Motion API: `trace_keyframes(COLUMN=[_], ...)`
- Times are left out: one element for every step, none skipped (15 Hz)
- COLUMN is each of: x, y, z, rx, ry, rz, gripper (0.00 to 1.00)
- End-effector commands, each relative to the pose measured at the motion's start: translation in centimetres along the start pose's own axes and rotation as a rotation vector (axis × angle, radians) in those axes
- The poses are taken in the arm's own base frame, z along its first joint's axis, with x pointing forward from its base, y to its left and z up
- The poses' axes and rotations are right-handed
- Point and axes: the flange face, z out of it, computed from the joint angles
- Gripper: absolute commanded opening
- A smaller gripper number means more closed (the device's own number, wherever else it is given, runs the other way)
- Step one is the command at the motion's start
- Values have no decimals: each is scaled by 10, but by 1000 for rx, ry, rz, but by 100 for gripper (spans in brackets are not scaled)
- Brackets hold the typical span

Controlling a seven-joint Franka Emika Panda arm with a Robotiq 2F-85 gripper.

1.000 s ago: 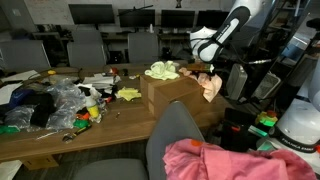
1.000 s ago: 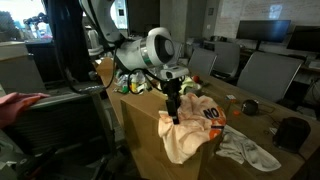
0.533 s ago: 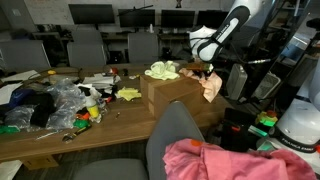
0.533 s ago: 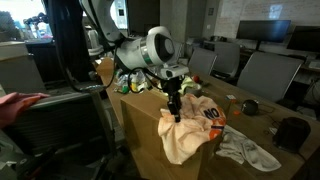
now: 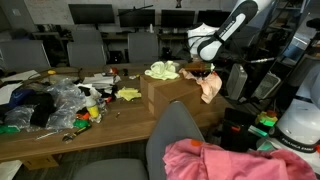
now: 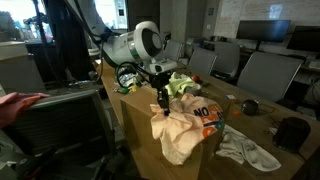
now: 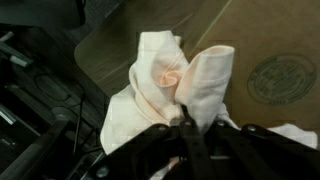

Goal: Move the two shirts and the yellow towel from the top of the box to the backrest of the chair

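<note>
A pale peach shirt (image 6: 182,135) hangs over the near edge of the cardboard box (image 5: 163,93). My gripper (image 6: 162,101) is shut on a bunched fold at its top. In the wrist view the shirt (image 7: 168,68) rises in a twist from between the closed fingers of the gripper (image 7: 188,128). The yellow towel (image 5: 161,70) lies crumpled on the box top; it shows again behind the gripper as the towel (image 6: 181,85). Part of the peach shirt (image 6: 206,113), with orange print, lies on the box. The grey chair backrest (image 5: 176,132) stands in front of the box.
A pink cloth (image 5: 222,160) lies low beside the chair. The long table (image 5: 60,135) carries a heap of plastic bags and small items (image 5: 55,103). A white cloth (image 6: 246,150) lies on the desk past the box. Office chairs and monitors line the back.
The jaws have closed on the peach shirt's fold. The arm has shifted slightly.
</note>
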Motion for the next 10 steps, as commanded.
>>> trace_keyframes(x=[-51,-65,-80,-93,-107,-120,-130,-140,-148,-156], y=[29,34,39,46,52,60,67,74,80,87], z=[-57,-71,-85,-99,-114,-128,-142,-156,-168,-181], rx=[87,108,134,156,182,198,214,228,241,253], ry=[-10,-14,-15,-17,-23,-23,-23,-25,-21,-17], rz=[-174,-220,-267,-318,-363,-397,-424,-446,-463,-479], gripper=[3,3,3,3,3,3,3,3,3,3])
